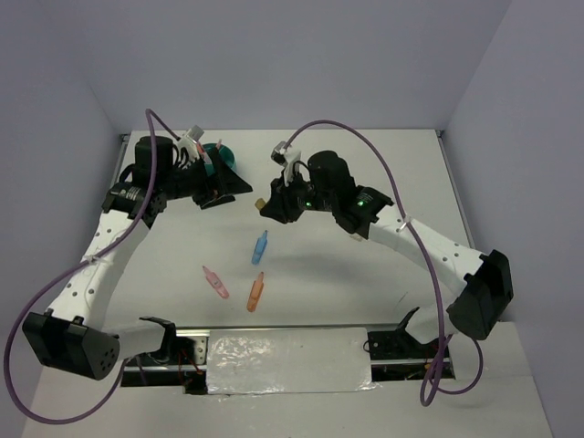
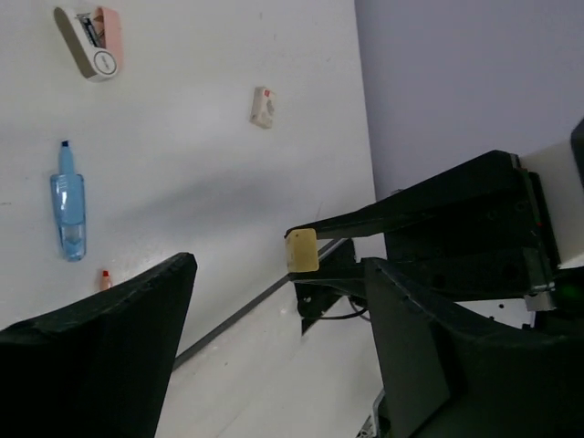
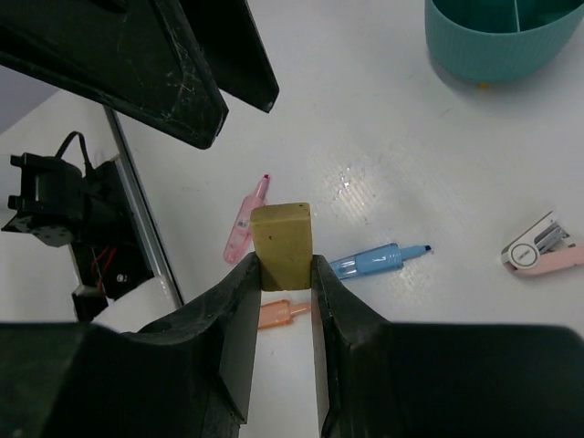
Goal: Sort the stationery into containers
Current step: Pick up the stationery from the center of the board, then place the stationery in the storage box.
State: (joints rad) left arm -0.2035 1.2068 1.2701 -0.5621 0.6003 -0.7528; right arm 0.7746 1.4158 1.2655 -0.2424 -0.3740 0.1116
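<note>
**Setting.** White worktop (image 1: 365, 274) enclosed by plain lavender walls, with a strip of silver tape along its near edge.

**Arms.** Two white and black arms. The left arm reaches to the far left of the worktop. The right arm stretches across towards the centre.

**Organiser.** One round teal organiser (image 3: 497, 50) at the far left of the worktop, with divided compartments visible inside the rim. In the top view it is mostly hidden behind the left arm.

**Left end effector** (image 1: 226, 192). Jaws spread wide with nothing between them. It sits just in front of the organiser.

**Right end effector** (image 3: 285, 263). Jaws are closed on a tan eraser (image 3: 283, 239), which stands upright between the fingers and is lifted off the worktop. It is close to the left end effector, and the organiser is a little way off.

**Markers.** Three lie loose in the middle of the worktop, apart from one another.
- Blue marker (image 1: 260, 247), farthest from the arm bases.
- Pink marker (image 1: 215, 282), nearer and to the left.
- Orange marker (image 1: 255, 291), nearer and just right of the pink one.

**Stapler-like item.** One small pink and white stapler (image 3: 543, 255) lies flat on the worktop beyond the blue marker. It is near the organiser but does not touch it.

**Small white eraser** (image 2: 263, 107). It lies alone on bare worktop, well apart from the stapler and the markers.
</note>
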